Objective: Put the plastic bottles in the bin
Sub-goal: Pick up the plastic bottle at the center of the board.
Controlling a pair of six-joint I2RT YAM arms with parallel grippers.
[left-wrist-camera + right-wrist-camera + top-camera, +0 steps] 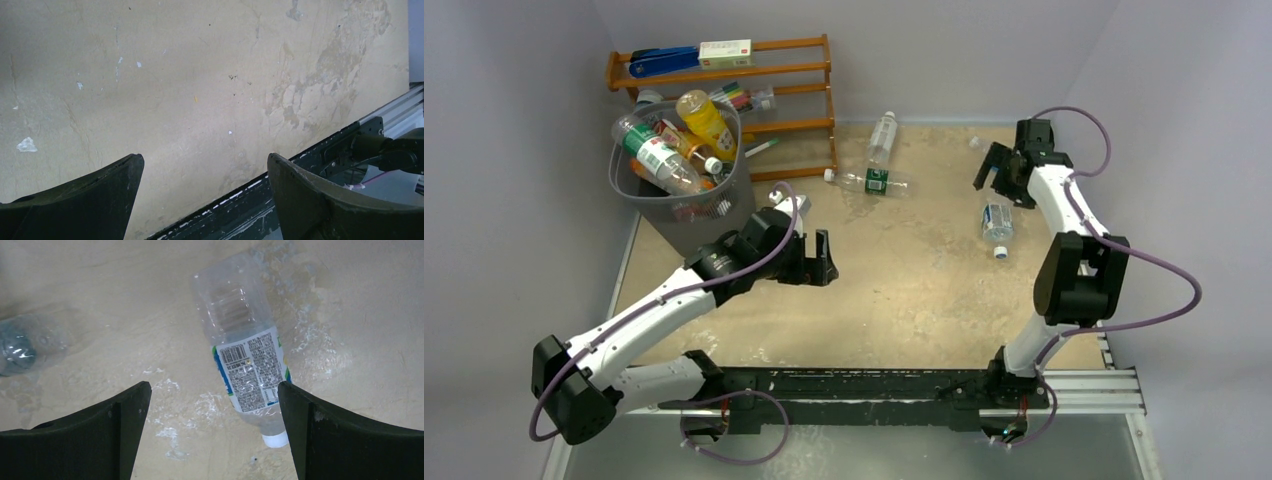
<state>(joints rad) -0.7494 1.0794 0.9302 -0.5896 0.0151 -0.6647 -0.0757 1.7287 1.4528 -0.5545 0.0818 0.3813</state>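
The bin [652, 208], grey plastic with perforated upper walls, stands at the far-left corner of the tabletop [904, 300], heaped to its rim with bottles [664, 160], clear, orange and yellow. Just right of the bin and a little nearer the arm bases, the left gripper [824, 258] hangs with jaws wide and nothing between them; its wrist view shows only bare, scuffed beige surface. Farther right of the bin lie 2 more: a white-label bottle [881, 137] toward the back wall and a green-label bottle [874, 181] lying crosswise, its white cap pointing toward the bin. Farthest from the bin lies the third bottle [997, 220]. The right gripper [992, 172], jaws wide and empty, hovers close above it, so the right arm is by far the nearer. In the right wrist view this bottle runs lengthwise between the jaws, slightly slanted, white cap toward the camera, so they would close across its width. It is thin, ribbed, clear plastic with a glossy printed label; round and probably light, it likely dents and rolls easily.
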